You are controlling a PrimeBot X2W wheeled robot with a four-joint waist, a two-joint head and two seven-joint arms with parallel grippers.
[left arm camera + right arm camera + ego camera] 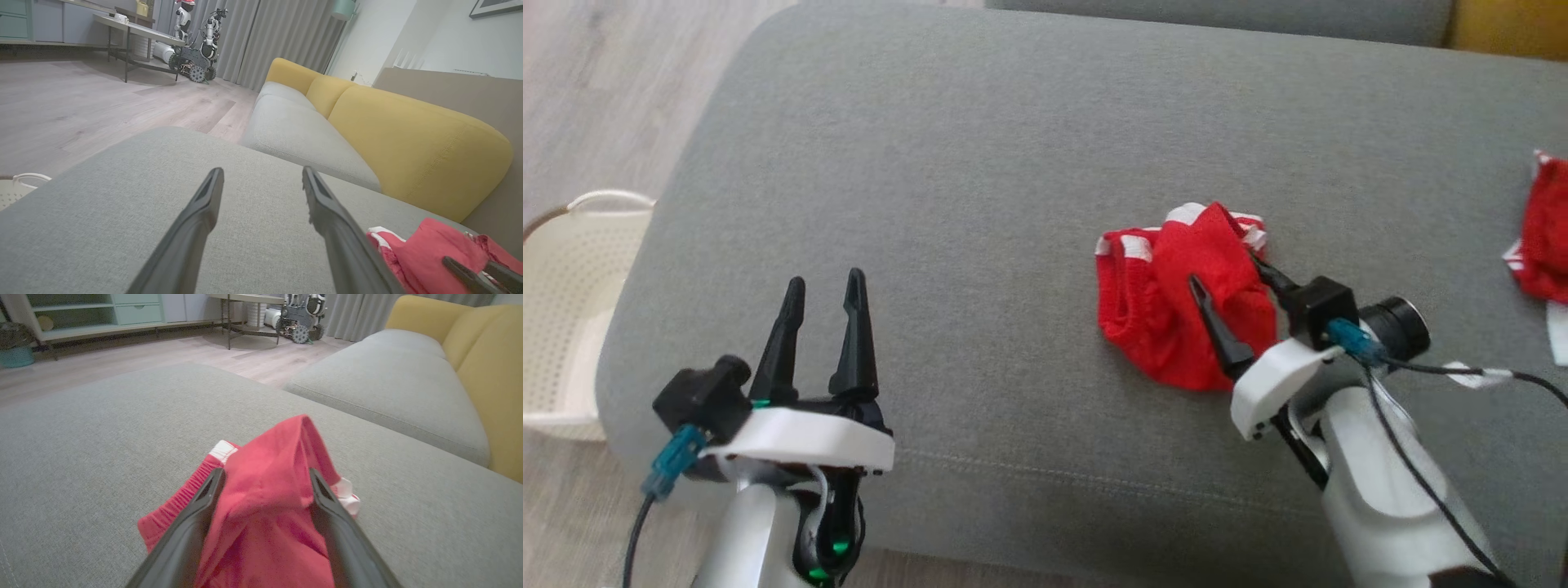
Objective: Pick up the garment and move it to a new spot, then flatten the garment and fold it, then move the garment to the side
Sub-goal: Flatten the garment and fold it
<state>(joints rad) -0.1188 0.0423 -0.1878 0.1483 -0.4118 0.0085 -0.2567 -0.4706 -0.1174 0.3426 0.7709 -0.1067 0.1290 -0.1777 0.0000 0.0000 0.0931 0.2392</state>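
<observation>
Right gripper (1225,273) is down on the red garment (1160,310), its two dark fingers spread wide and standing on either side of a raised fold of the cloth. It is released, not pinching: the fold sits loosely in the gap, touching the inner faces of the fingers. The garment is a crumpled red piece with white trim along its far edge. It lies on the grey sofa seat (1013,163), toward the right side and about midway between the near and far edges.

Over on the left, the left gripper (825,279) hangs above the near part of the same seat with its fingers parted and nothing between them, well apart from the garment.

A second red and white cloth (1543,237) lies at the far right edge of the seat, apart from the first. A white perforated basket (572,269) stands on the wooden floor (81,106) just beside the seat's left end. Beyond the seat runs a yellow backrest (408,134).
</observation>
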